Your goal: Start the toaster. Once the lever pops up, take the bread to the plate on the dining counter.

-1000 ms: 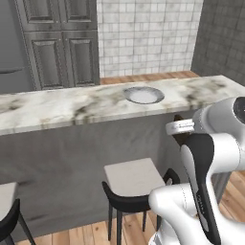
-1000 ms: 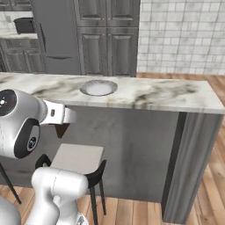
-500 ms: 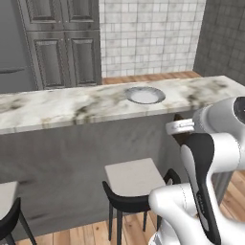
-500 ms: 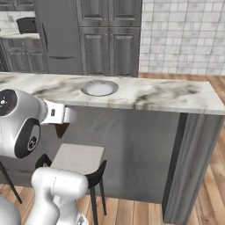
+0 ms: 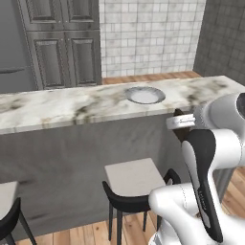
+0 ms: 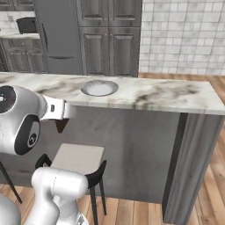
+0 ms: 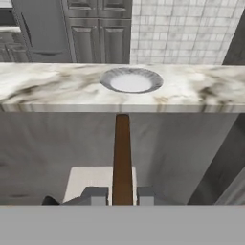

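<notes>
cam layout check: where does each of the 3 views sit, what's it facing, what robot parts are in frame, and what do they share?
Left base view: behind the arm's left, facing the dining counter; arm at lower right.
Right base view: behind its right, same counter and plate; arm at lower left.
Hand view: on the hand, looking along the gripper shut on the bread, held edge-on below the counter's edge.
All three share the plate, counter and stool.
</notes>
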You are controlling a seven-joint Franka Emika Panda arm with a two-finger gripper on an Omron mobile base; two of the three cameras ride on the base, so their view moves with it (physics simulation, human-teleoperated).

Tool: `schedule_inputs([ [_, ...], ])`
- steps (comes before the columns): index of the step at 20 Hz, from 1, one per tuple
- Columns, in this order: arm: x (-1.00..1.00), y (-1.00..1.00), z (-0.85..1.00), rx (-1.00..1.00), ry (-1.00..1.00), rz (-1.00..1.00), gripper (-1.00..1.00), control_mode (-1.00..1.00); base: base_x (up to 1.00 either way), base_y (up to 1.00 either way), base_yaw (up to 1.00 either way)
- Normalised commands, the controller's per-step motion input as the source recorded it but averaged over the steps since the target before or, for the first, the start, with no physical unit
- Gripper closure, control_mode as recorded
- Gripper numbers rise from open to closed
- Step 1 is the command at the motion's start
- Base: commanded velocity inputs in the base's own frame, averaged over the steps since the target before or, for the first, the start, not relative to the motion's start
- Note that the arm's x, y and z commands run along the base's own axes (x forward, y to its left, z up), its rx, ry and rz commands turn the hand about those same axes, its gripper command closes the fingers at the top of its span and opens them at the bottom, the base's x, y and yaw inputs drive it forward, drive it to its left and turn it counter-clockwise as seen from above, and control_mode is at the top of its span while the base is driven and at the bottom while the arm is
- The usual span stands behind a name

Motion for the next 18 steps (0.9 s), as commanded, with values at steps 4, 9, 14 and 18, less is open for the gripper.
schedule_inputs([
  [4,-0.21,0.00,0.54,0.00,0.00,0.00,1.00,-1.00,0.00,0.00,0.00],
  [9,-0.03,-0.04,0.42,0.00,0.00,0.00,1.00,-1.00,0.00,0.00,0.00],
  [14,0.27,-0.21,0.16,0.00,0.00,0.01,1.00,-1.00,0.00,0.00,0.00],
  [18,0.34,-0.18,0.05,0.01,0.00,0.07,1.00,-1.00,0.00,0.00,0.00],
])
